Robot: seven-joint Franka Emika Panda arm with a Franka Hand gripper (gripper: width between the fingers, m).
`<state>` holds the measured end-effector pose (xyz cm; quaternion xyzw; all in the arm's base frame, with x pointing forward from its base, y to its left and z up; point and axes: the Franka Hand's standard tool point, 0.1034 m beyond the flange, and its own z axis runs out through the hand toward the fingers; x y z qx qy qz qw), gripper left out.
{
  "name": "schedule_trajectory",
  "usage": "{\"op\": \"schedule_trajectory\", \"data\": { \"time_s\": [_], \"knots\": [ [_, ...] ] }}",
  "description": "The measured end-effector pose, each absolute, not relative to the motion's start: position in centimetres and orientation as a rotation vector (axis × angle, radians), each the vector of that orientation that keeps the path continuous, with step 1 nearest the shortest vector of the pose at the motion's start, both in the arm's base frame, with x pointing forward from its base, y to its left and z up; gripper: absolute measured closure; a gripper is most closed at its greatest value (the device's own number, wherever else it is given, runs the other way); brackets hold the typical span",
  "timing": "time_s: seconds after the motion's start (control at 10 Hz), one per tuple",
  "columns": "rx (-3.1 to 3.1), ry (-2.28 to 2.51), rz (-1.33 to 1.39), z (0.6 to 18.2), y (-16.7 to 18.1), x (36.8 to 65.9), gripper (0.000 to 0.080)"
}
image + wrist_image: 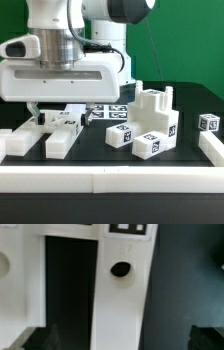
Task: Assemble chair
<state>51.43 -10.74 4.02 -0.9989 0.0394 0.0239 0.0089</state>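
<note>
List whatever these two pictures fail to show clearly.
- Wrist view: the tag on the white bar is cut off by the picture's edge.
- Wrist view: the claw shows only blurred dark tips, cropped by the edge.
- Exterior view: the arm's white housing hides most of the claw.
- Exterior view: the small cube has a tag too tiny to read.

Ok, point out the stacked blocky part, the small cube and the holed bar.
stacked blocky part (148, 116), exterior view, front face.
small cube (208, 123), exterior view, tagged face.
holed bar (122, 303), wrist view, face below hole.
</note>
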Motion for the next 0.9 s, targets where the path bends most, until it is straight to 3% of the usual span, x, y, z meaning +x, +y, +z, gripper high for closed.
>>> {"op": "schedule_trajectory", "data": {
  "time_s": [0.9],
  "knots": [
    [-3.160, 0.106, 0.103, 0.8, -11.4, 51.6, 0.0151]
  ]
}}
